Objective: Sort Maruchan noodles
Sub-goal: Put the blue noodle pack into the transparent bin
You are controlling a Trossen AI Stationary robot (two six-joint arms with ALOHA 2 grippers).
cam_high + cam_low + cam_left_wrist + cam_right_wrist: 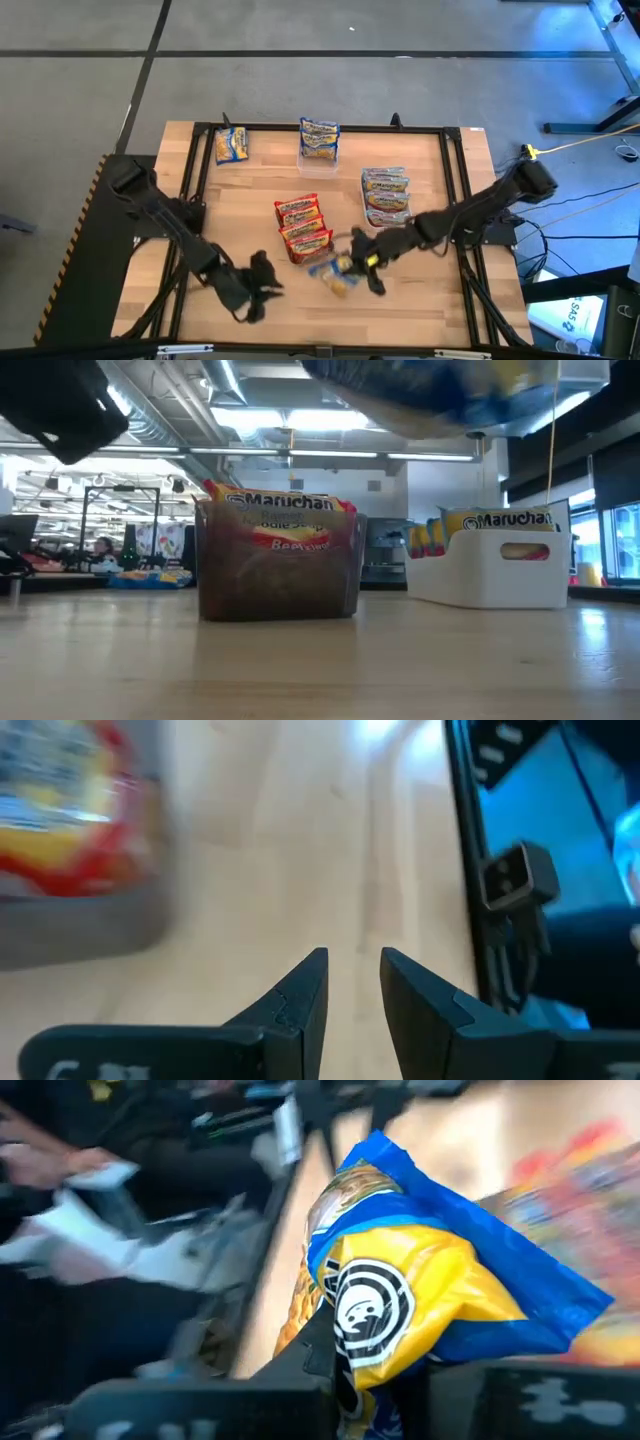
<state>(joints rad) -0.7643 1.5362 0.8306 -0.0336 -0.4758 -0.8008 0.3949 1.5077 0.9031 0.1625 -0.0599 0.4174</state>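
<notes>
Right wrist view: my right gripper (345, 1370) is closed on a blue-and-yellow noodle packet (420, 1280), which fills the middle of the frame and hides both fingertips; beyond it, only blurred shapes that I cannot identify. In the high view the same packet (335, 272) hangs smeared just off the near corner of the red stack, held clear of the table (430, 300). In the low view it is a blue blur (450, 390) cut off by the upper edge.

Left gripper (352, 990): fingers stand a narrow gap apart, holding nothing, over bare wood near the front edge (258, 290), well apart from the right gripper.

Noodle stock, working outward:
- Red-labelled packets (300, 228), a stack in a container at mid-table; the low view shows a clear, dark-tinted bin (280, 565) with one packet's upper part above the rim.
- Packets in the white bin (495, 565) right of centre (386, 195); label colour hard to tell.
- Blue-labelled packets (320, 138) at the far edge, centre.
- One packet (231, 146) at the far left corner, lying apart.

Open room: bare wood runs along the front and at both sides of the red stack. A black frame rail (455, 180) borders the surface; its right-hand run lies under my right arm.
</notes>
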